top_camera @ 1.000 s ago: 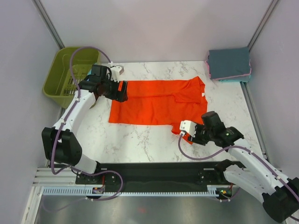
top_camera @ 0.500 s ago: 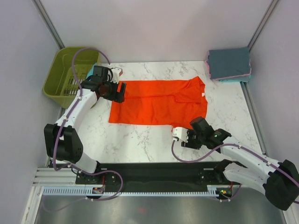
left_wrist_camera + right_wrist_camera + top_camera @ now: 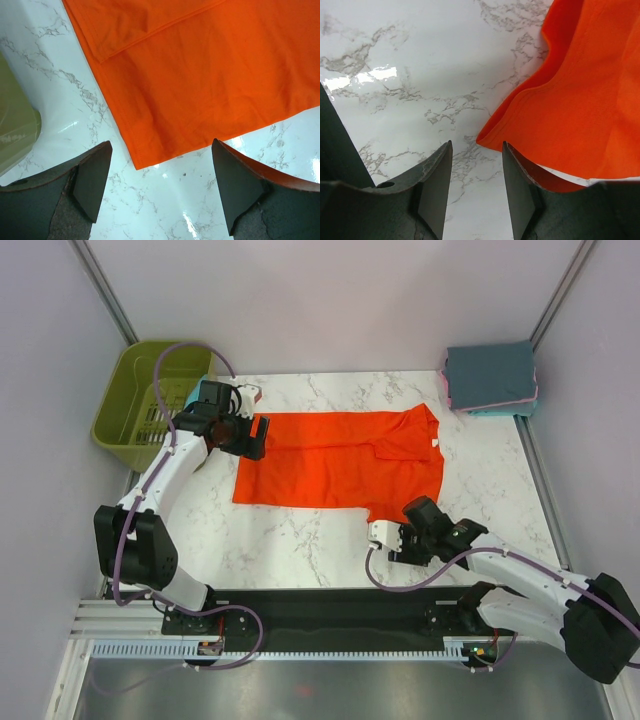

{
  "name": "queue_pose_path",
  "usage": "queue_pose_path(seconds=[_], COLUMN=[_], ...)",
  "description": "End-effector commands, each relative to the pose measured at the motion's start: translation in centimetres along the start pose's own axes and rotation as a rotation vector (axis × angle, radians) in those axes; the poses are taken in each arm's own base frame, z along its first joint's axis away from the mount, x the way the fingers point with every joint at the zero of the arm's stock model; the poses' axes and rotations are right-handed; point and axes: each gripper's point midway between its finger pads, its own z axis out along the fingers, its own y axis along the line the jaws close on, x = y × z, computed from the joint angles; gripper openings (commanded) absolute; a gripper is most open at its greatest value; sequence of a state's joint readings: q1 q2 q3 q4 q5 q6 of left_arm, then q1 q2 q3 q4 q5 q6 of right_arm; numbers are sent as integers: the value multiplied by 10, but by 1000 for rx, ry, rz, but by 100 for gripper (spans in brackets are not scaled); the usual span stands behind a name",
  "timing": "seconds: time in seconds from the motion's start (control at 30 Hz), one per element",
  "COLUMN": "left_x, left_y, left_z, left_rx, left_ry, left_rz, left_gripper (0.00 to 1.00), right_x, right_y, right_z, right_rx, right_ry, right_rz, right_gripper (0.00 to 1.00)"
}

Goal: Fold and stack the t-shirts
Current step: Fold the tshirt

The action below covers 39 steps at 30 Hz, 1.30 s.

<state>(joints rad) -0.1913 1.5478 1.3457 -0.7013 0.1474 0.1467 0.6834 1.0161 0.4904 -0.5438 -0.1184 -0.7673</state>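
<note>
Across the top view, one orange-red t-shirt [image 3: 330,460] lies spread at the centre of the desk [image 3: 290,540]. Three folded t-shirts [image 3: 490,375] sit stacked at 2 o'clock and one basket [image 3: 140,405] at 10, with bare marble along 6. Left wrist view: left tool [image 3: 161,145] apart, straddling the shirt's hem corner. Right wrist view: right tool [image 3: 477,144] narrowly apart, another hem corner just ahead, open marble towards 11.

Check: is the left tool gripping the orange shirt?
No, the left tool is wide open, and a corner of the orange shirt lies flat between its jaws.
</note>
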Motion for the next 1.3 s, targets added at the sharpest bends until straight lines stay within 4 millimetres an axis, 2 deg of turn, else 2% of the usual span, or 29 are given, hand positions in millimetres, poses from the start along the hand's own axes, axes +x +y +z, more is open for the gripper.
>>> queue_pose_path(seconds=[0.0, 0.27, 0.4, 0.57, 0.67, 0.7, 0.77, 0.8, 0.87, 0.9, 0.97, 1.03, 1.17, 1.27], left_x=[-19, -14, -8, -6, -5, -5, -1, 0, 16, 23, 46, 68, 86, 94], left_y=[6, 6, 6, 5, 5, 5, 5, 4, 2, 1, -10, -14, -19, -10], left_z=[-11, -7, -4, -4, -2, -2, -2, -4, -2, -1, 1, 7, 15, 21], left_rx=[-29, -30, -28, -27, -26, -26, -26, -26, -22, -20, 1, 6, 21, -23], left_ry=[-60, -45, -30, -25, -19, -19, -13, -15, 13, 26, 81, 138, 176, 204], left_rz=[7, 5, 3, 3, 2, 2, 1, 1, -3, -5, -152, -206, -279, -332], left_gripper=[88, 89, 89, 89, 89, 89, 89, 89, 89, 89, 90, 90, 88, 88], right_x=[6, 12, 12, 12, 11, 11, 11, 11, 11, 11, 8, -5, -21, -30], right_y=[-1, -3, -6, -6, -7, -7, -10, -12, -17, -18, -31, -46, -67, -79], right_z=[6, 11, 13, 14, 14, 14, 13, 13, 10, 8, -3, -15, -37, -44], right_rx=[13, 38, 54, 54, 57, 59, 74, 87, 108, 114, 166, 206, 267, 294], right_ry=[23, 39, 34, 32, 29, 29, 34, 34, 45, 48, 65, 51, 37, 12], right_rz=[-39, -42, -37, -39, -38, -35, -29, -21, -10, -4, 5, 14, 39, 62], right_gripper=[53, 52, 43, 38, 29, 21, 17, 8, 1, 0, 0, 0, 0, 0])
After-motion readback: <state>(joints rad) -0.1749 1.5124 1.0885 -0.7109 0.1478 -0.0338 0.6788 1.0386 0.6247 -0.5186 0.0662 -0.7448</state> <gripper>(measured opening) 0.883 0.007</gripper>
